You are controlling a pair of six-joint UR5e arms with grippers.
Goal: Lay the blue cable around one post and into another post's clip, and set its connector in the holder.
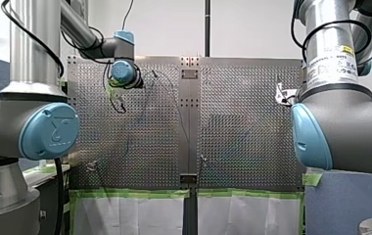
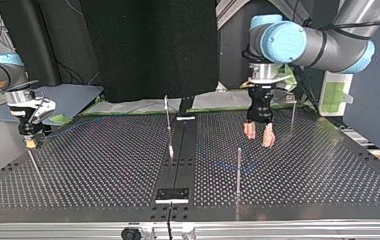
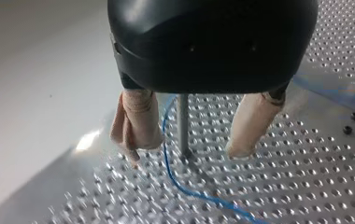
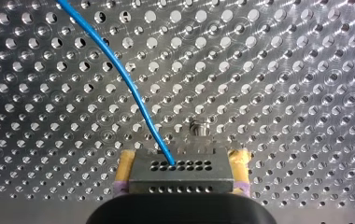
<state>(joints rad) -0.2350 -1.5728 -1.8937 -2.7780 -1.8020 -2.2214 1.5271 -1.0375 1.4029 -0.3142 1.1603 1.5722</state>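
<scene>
Our left gripper, upper right of top view: pointing down, jaws apart, clear of the post. Our right gripper: jaws clamped on the connector, blue cable attached.

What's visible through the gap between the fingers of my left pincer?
In the left wrist view, a thin post is seen beyond the gap between the left pincer's open fingers, with the blue cable curving past beside it.

Silver tubes, sky-blue joint caps and black cables form my left arm at the front view's nine o'clock and my right arm, white-labelled, at three; my left gripper is black, beige-padded.
</scene>
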